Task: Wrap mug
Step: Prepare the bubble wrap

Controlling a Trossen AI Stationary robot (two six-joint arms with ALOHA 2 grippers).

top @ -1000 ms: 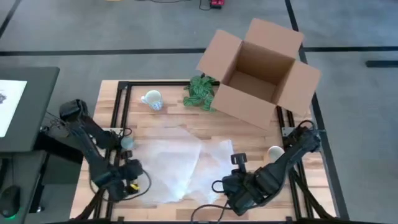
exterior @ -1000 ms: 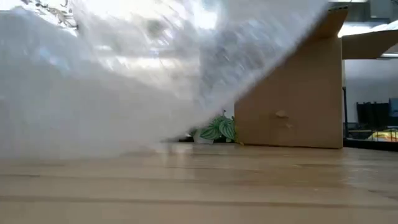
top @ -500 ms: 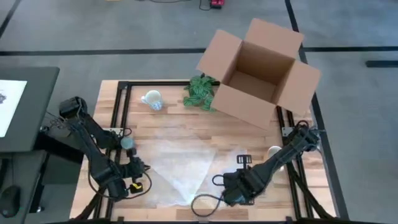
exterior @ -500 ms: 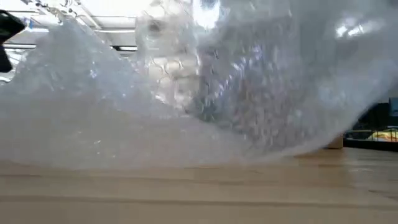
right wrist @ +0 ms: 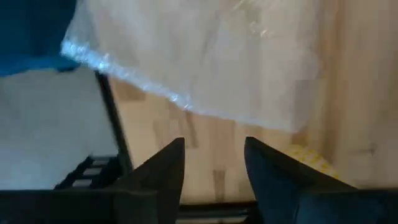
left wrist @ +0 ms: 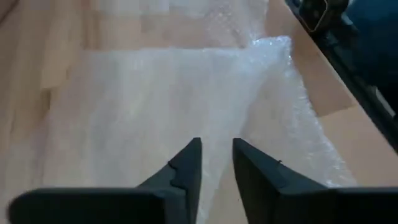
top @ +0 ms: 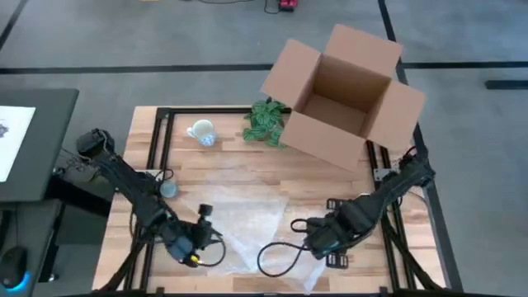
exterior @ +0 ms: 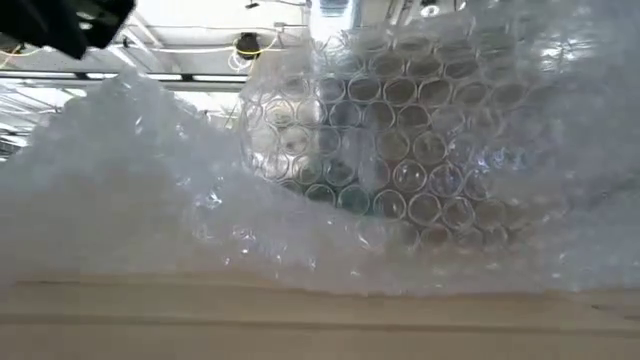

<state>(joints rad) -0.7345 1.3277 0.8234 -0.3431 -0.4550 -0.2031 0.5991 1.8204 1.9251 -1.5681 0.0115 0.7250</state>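
Observation:
A white mug with blue marks (top: pixel 202 132) rests on the wooden table at its far left, with no gripper near it. A clear bubble wrap sheet (top: pixel 252 224) lies rumpled on the table's near middle. It fills the low view (exterior: pixel 400 150). My left gripper (top: pixel 210 238) is at the sheet's left edge, open, its fingers (left wrist: pixel 186 163) over the wrap (left wrist: pixel 155 93). My right gripper (top: pixel 301 231) stands open at the sheet's right side. Bare wood shows between its fingers, and the wrap's edge (right wrist: pixel 186 102) lies just beyond them.
An open cardboard box (top: pixel 342 91) stands at the far right, with a green leafy plant (top: pixel 266 122) beside it. A small teal object (top: pixel 169 190) lies near the left edge. Black frame rails (top: pixel 157 157) run along both sides of the table.
My left gripper has gone toward the table's right, up to the sheet. The bubble wrap, spread wide a second ago, is still about as wide, only shifted a little to the right. In the low view it has come down across the whole picture, hiding the box.

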